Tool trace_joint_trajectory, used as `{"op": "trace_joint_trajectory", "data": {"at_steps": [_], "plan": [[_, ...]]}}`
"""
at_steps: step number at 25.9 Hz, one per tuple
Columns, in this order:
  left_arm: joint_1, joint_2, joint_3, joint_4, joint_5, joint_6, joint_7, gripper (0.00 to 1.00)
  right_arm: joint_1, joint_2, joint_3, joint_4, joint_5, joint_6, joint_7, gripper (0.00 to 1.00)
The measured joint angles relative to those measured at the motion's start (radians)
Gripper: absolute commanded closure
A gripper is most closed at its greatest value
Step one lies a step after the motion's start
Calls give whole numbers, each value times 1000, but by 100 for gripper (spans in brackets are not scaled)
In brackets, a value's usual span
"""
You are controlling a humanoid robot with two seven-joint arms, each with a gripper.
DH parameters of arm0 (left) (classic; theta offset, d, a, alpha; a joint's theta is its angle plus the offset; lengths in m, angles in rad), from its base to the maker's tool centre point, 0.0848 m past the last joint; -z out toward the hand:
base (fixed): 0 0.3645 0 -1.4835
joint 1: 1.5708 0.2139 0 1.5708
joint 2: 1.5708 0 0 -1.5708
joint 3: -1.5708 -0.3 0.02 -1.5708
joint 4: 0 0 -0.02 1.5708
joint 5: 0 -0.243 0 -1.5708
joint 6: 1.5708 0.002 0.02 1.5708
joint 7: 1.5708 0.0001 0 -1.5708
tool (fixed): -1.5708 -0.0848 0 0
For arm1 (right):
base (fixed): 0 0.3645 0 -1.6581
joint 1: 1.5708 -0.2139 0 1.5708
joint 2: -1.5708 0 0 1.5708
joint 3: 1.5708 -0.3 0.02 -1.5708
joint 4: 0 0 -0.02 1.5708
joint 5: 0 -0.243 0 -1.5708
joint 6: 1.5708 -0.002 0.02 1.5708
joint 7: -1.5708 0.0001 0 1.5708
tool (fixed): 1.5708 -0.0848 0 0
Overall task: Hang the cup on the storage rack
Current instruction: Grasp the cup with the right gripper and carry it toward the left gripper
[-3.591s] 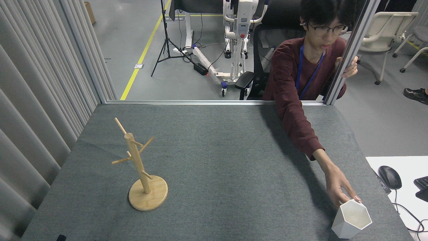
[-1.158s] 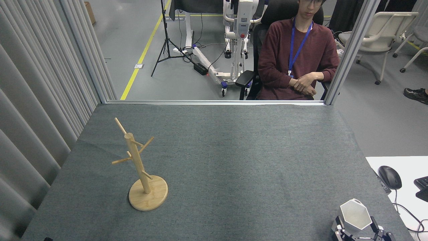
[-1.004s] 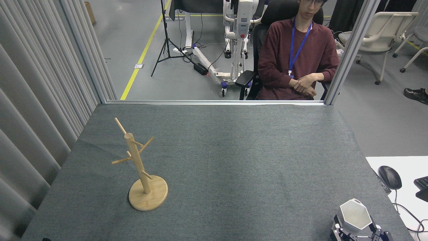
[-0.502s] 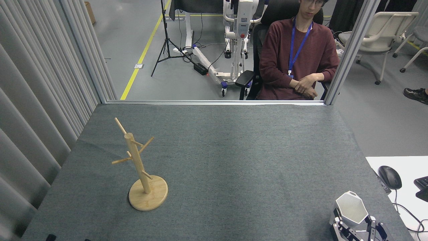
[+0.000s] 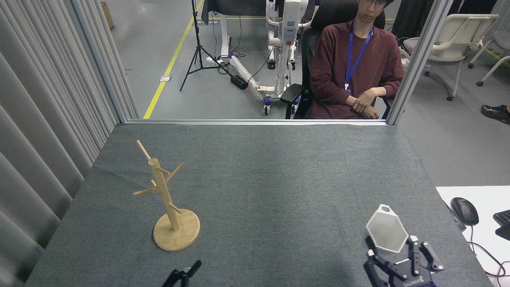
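The white hexagonal cup (image 5: 385, 228) is tipped with its open mouth towards me, its tab handle with the round hole at the top. It sits in my right gripper (image 5: 390, 241), which comes up from the bottom right and is shut on the cup's lower part, with dark fingers (image 5: 412, 250) either side. At the left of the grey table stands the wooden storage rack (image 5: 162, 189), upright on its round base (image 5: 177, 231), all its pegs bare. My left gripper (image 5: 184, 273) shows only as dark tips at the bottom edge, right of the rack's base.
A person (image 5: 355, 63) sits behind the table's far edge (image 5: 255, 122), hands folded. A grey curtain (image 5: 44, 99) lines the left side. A slanted metal post (image 5: 414, 63) rises at the far right corner. A mouse (image 5: 464, 210) lies on a white desk to the right.
My right gripper has carried the cup up and to the left from the table's near right corner. My left gripper's tips have moved right along the bottom edge. The rack stands as before.
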Motion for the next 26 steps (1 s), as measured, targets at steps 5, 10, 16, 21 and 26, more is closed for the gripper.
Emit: {"op": "trace_joint_trajectory", "data": {"at_steps": [5,10,16,21,26], "plan": [[-84,-37,-142,74,-188,86,-8,0,12,90,102,-37,85,9,4,46],[-126,-50,-194,106,-242,123,-32,0,16,164,227,-48,160,52,7,46],[-147,-58,-206,111,-247,129,-46,0,12,198,374,-45,223,115,7,46],[-154,-59,-206,109,-226,117,-54,0,12,202,462,-41,244,149,8,46],[-168,-61,-201,109,-173,105,-100,0,21,199,498,-40,251,162,10,46]]}}
